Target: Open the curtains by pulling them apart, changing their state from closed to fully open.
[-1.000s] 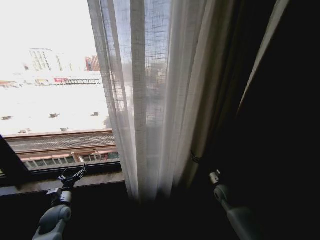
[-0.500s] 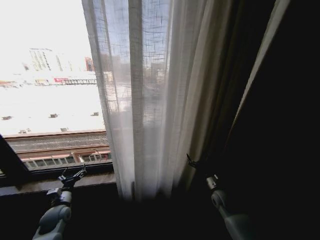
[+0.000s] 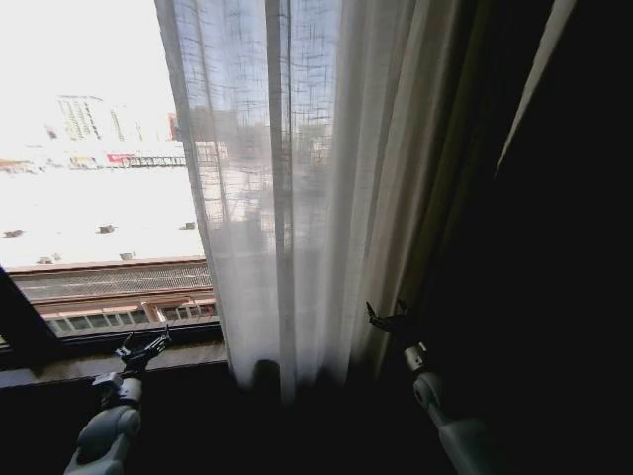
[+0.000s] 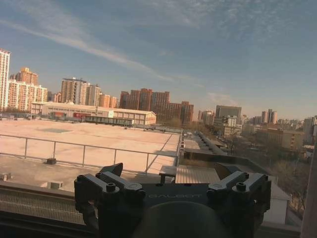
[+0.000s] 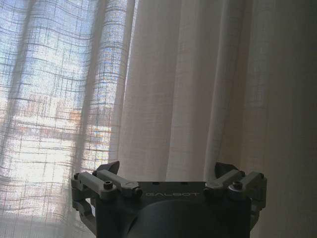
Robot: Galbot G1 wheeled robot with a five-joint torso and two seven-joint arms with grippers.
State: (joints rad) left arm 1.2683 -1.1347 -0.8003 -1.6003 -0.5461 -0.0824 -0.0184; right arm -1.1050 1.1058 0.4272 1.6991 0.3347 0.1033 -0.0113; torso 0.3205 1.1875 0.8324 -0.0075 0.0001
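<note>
The sheer white pleated curtains (image 3: 297,198) hang bunched in the middle of the head view, with bare window to their left. My right gripper (image 3: 384,317) is open at the lower right folds of the fabric, which also hang close in front of it in the right wrist view, where the curtains (image 5: 173,74) sit just beyond the open right gripper (image 5: 168,167). Nothing lies between its fingers. My left gripper (image 3: 146,344) is open low by the window sill, left of the curtains. In its own wrist view the left gripper (image 4: 171,171) faces the glass and the city outside.
A dark heavy drape (image 3: 534,247) covers the right side beside the curtains. The window sill (image 3: 59,368) runs along the lower left, with a dark frame post (image 3: 20,327) at the far left. Rooftops and buildings (image 4: 99,99) lie beyond the glass.
My right arm has moved left, closer to the curtains' lower folds. The curtains' left edge has drifted a little to the left. The left arm has not moved.
</note>
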